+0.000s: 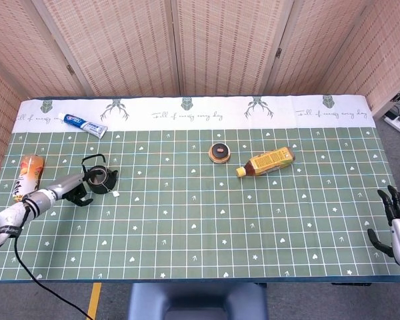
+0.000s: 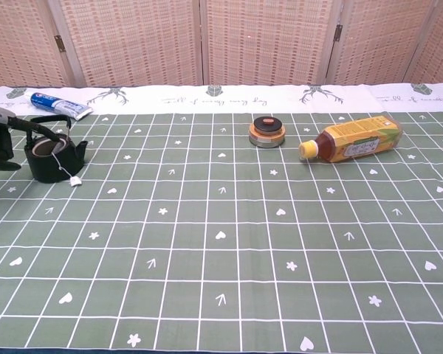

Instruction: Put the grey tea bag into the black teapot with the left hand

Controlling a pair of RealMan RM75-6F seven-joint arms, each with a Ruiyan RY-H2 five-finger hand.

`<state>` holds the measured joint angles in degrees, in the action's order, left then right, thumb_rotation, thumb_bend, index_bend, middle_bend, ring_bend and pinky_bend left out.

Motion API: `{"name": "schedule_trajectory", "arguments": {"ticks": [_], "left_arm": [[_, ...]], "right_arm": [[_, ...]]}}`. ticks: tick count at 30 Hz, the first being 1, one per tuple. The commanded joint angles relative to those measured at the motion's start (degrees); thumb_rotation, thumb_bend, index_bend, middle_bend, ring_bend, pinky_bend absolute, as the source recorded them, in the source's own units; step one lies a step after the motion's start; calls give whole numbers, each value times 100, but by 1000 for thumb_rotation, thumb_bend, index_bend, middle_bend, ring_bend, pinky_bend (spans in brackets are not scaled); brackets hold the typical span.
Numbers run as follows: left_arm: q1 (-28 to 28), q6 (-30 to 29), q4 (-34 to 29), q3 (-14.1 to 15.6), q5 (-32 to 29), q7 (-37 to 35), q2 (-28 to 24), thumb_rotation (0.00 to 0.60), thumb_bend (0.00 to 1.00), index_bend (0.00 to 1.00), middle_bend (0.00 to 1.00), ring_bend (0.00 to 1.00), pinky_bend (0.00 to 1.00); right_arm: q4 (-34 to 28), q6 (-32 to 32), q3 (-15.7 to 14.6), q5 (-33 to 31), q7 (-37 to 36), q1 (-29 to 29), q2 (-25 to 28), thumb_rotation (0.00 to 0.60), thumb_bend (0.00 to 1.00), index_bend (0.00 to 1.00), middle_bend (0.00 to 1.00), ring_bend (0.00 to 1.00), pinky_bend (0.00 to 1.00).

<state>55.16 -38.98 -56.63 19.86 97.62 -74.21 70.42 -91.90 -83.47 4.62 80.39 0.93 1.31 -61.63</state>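
The round black teapot (image 2: 54, 155) with its arched handle sits on the gridded green cloth of the desk (image 1: 200, 220). The grey tea bag is hidden inside; only its thin string and small paper tag (image 2: 75, 181) trail out. The left hand (image 1: 77, 190) reaches over into the pot's mouth, fingers released; the right hand (image 1: 397, 223) hangs with fingers spread.

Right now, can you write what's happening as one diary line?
left hand: reaching into black teapot's mouth | tea bag tag: hanging outside on its string | right hand: idle, open
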Motion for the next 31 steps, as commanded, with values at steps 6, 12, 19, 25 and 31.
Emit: {"name": "schedule_trajectory", "arguments": {"ticks": [6,12,19,25,31], "left_arm": [[-514,-949,-1367,-566,-830,1524,-1313,600,456,37,1000,1000,1000],[-1998,-3144,-2806,-1073,-1965,4104,-1949,600,455,30,986,925,967],[-3615,-5039,-3725,-980,-2139,5941,-1476,600,453,5,390,297,428],[-4562,-6047,-3925,-996,-2306,7951,-729,600,405,74,76,13,77],[-4797,-6210,-3906,-1108,-1912,8273,-515,600,378,3,0,0,0]], "right_arm": [[-26,-74,-66,186,-88,-20,47,600,365,0,0,0,0],[-4,17,-76,238,-204,38,103,600,365,0,0,0,0],[-43,57,-166,444,-195,84,169,600,365,0,0,0,0],[8,-505,-5,261,842,-91,-164,600,365,0,0,0,0],[-99,-542,-151,435,619,-181,-46,600,365,0,0,0,0]]}}
